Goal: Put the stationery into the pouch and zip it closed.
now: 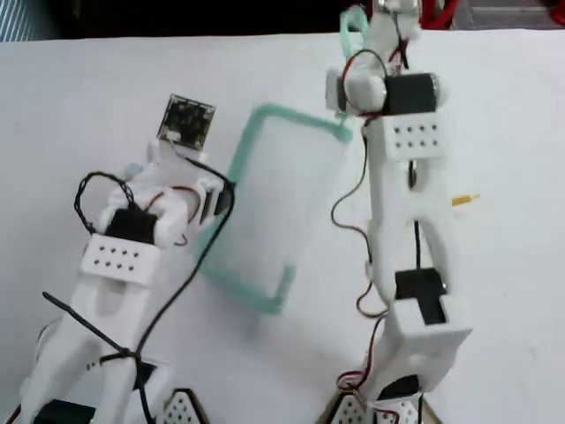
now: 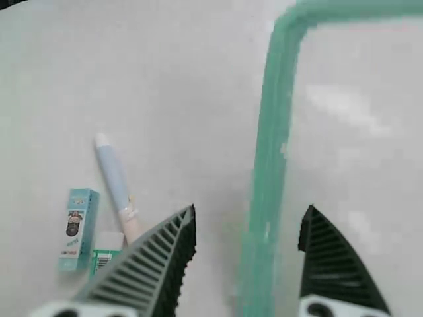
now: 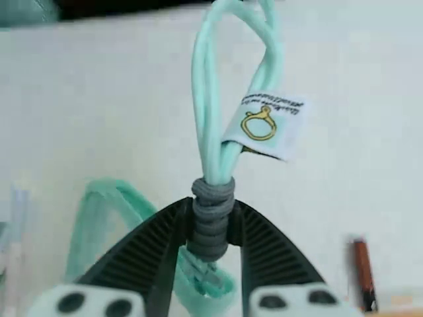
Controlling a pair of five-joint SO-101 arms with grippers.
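On the table (image 1: 106,79), the pouch (image 1: 282,199) looks limp: right tool (image 3: 211,208) clamps its cord knot (image 3: 211,224); left tool (image 2: 250,214) gapes astride the stiffer rim (image 2: 268,165), the surer hold.

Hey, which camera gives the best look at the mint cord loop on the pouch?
The right wrist view: the cord loop rises close up from its grey knot, which the right claw pinches. The high view has it small and far off. The left wrist view gives the pouch's green edge instead.
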